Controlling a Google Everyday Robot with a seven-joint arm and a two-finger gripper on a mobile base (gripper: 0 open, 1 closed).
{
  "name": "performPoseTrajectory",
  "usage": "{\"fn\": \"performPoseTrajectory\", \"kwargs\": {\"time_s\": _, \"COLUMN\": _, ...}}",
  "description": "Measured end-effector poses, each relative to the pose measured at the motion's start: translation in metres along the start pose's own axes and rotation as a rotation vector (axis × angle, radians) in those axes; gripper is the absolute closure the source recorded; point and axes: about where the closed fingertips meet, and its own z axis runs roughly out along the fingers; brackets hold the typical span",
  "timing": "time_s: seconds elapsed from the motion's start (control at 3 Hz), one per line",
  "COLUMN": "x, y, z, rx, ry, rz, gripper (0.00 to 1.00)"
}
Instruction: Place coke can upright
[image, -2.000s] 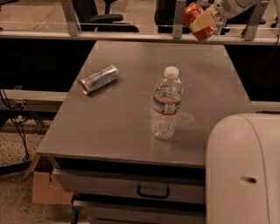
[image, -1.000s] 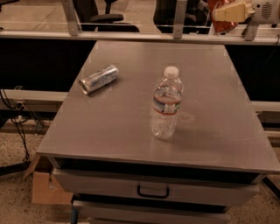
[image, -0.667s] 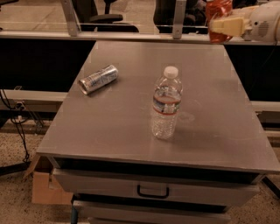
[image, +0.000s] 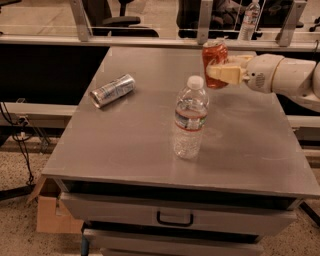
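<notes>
The coke can (image: 213, 56) is red-orange with a silver top and stands upright over the far right part of the grey table (image: 140, 140). My gripper (image: 218, 71) reaches in from the right and is shut on the can's side, its cream fingers (image: 226, 74) wrapped around the lower half. The can's bottom sits at or just above the tabletop; I cannot tell if it touches.
A clear plastic water bottle (image: 190, 119) stands upright mid-table, just in front of the can. A silver-and-blue can (image: 112, 90) lies on its side at the left. A metal rail (image: 150, 42) runs behind the table. A cardboard box (image: 55, 212) sits on the floor at lower left.
My arm has brought the coke can down and to the left, from above the rail at the far right to the table's far right area, turned upright.
</notes>
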Motion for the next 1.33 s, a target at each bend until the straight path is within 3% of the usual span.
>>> {"fn": "performPoseTrajectory", "kwargs": {"time_s": 0.67, "x": 0.026, "y": 0.013, "z": 0.019, "rx": -0.061, "ry": -0.074, "rz": -0.001, "gripper": 1.0}}
{"fn": "performPoseTrajectory", "kwargs": {"time_s": 1.0, "x": 0.033, "y": 0.016, "z": 0.022, "rx": -0.077, "ry": -0.082, "rz": -0.003, "gripper": 0.85}}
{"fn": "performPoseTrajectory", "kwargs": {"time_s": 1.33, "x": 0.039, "y": 0.019, "z": 0.025, "rx": -0.091, "ry": -0.078, "rz": -0.01, "gripper": 0.62}}
